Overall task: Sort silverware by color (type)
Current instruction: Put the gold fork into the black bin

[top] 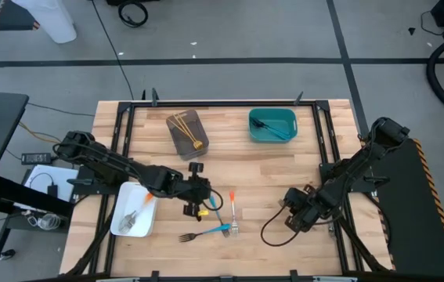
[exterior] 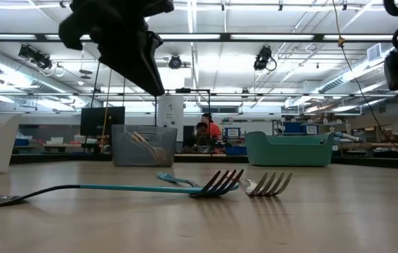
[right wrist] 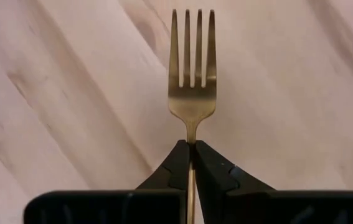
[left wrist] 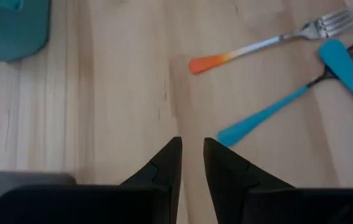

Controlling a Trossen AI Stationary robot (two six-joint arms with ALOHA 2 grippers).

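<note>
Gold fork (right wrist: 192,81) pinched in right gripper (right wrist: 192,144); left gripper (left wrist: 192,149) narrowly parted, apparently empty, near blue-handled fork (left wrist: 269,115).

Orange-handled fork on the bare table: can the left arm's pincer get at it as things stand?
Probably yes. The left pincer is empty, slightly parted, and the orange-handled fork lies just ahead on bare wood, with blue-handled forks beside it but not covering it.
</note>
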